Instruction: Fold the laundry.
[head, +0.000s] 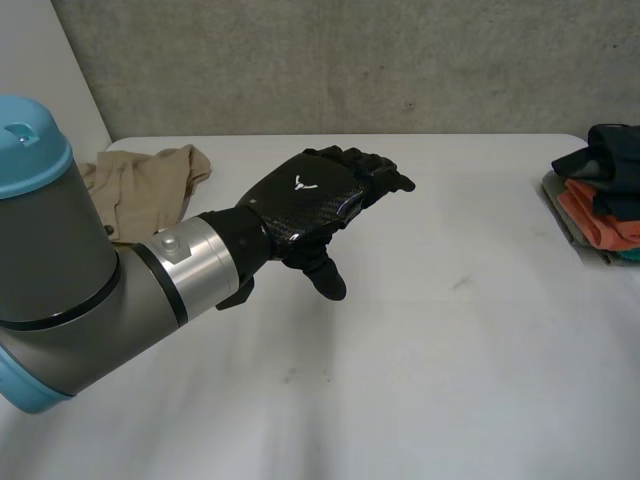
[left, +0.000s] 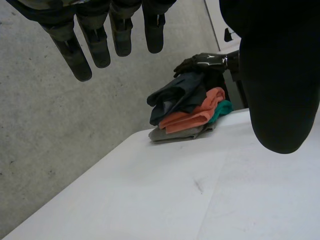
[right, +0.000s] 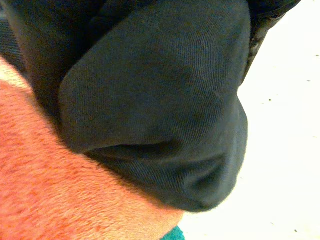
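Well, the left hand hovers over the middle of the white worktop, fingers straight and holding nothing. A rumpled beige garment lies at ten o'clock. At three o'clock sits the folded stack (dark blue on top), with the right hand on it; whether that hand grips the cloth I cannot tell.

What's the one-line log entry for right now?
left hand: open, empty, above table | right hand: at dark garment atop clothes stack | tan garment: rumpled, table's far left
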